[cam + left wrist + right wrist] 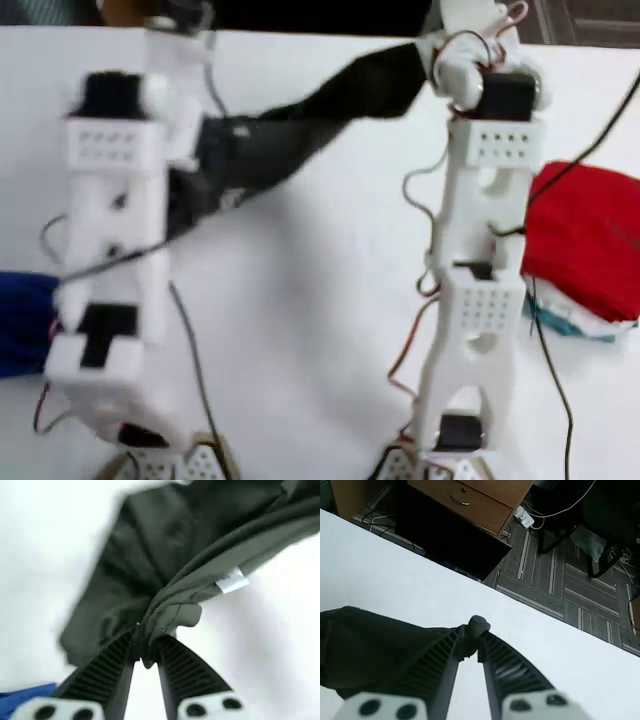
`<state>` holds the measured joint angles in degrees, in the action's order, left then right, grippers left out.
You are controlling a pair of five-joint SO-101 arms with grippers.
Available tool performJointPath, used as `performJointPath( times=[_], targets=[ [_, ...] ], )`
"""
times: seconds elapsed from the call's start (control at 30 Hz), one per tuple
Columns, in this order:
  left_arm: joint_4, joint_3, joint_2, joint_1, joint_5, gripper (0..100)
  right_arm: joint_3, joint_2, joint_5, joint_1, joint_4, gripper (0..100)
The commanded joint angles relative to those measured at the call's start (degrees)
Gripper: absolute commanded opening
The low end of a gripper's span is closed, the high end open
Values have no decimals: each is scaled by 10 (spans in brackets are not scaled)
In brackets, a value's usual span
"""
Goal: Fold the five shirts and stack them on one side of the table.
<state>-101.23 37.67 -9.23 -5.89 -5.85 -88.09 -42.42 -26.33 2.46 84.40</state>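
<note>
A dark grey shirt (300, 125) hangs stretched between both arms above the white table (310, 320). My left gripper (145, 647) is shut on a bunched edge of the dark shirt (165, 575), near its white label (231, 581). At the table's far edge my right gripper (471, 632) is shut on another corner of the same shirt (375, 645). A folded red shirt (585, 240) lies at the right side on top of white and teal cloth (570, 315). A blue shirt (22, 320) lies at the left edge.
The table's far edge (530, 610) runs just beyond the right gripper, with a wooden drawer unit (470, 495) and floor cables behind. Loose wires (195, 370) trail from both arms over the table's near half.
</note>
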Motion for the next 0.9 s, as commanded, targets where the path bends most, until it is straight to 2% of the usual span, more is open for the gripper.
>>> performJointPath(
  times=[0.0,0.13,0.43,0.63,0.73,0.87],
  targets=[
    [-11,24,107,-36,-20,24,-49,87,4,7,36,21],
    [-11,26,175,-57,-20,24,-77,141,4,35,78,21],
    [23,24,313,-126,-20,24,-74,313,4,46,78,21],
    [29,24,395,-129,-18,24,-73,396,24,46,79,21],
    [47,24,429,-131,-18,24,-72,414,58,42,80,21],
    [56,24,461,-131,-18,24,-75,420,59,42,87,21]
  ],
)
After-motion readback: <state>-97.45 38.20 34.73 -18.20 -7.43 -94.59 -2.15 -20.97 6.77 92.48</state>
